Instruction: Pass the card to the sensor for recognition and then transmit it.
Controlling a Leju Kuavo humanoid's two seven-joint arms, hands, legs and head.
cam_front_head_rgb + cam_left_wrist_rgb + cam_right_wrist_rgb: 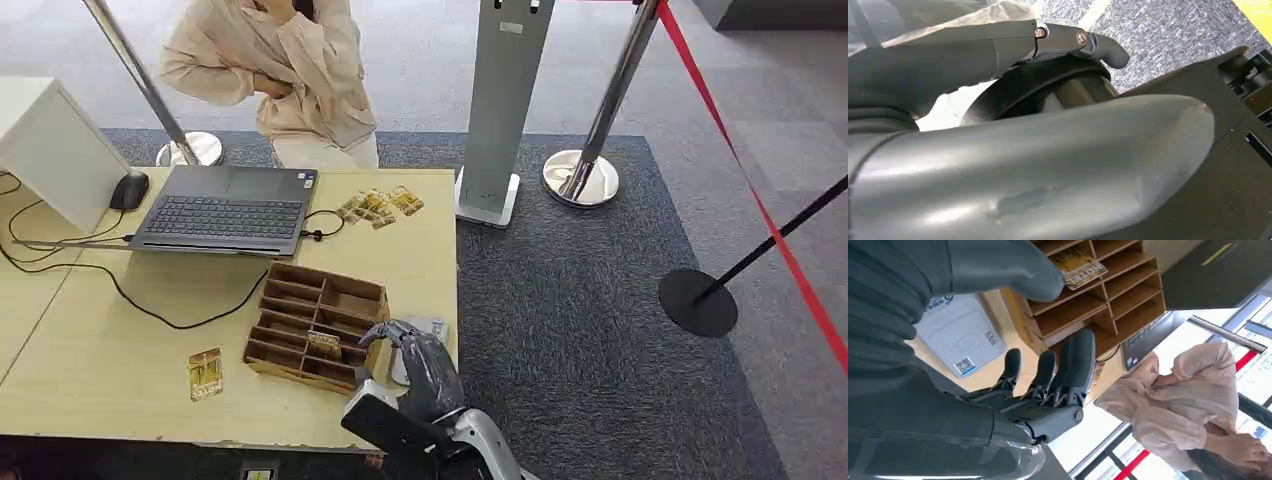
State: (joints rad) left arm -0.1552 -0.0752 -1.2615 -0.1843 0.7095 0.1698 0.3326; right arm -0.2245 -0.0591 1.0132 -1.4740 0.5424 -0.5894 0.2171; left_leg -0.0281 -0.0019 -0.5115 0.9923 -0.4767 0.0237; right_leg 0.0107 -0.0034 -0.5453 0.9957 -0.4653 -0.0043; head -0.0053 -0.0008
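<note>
One card (1079,269) in organizer (1108,295) on right wrist view, right robot hand (1048,375) released, left's state unclear.

A pale wooden table (100,350) fills the left half of the head view. On it lie an open laptop (225,210), a mouse (128,190), black cables (150,305), a wooden compartment tray (315,325), a white sensor pad (428,328), scattered cards (380,207) and one card (205,373) at lower left.

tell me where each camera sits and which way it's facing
Head view: high on the body, looking forward and down at the table, wooden organizer and laptop; right hand rises from below.
Left wrist view: behind the left hand, facing carpet.
Right wrist view: behind the right hand, facing the card reader.
Head and right wrist views share the organizer and a seated person.
</note>
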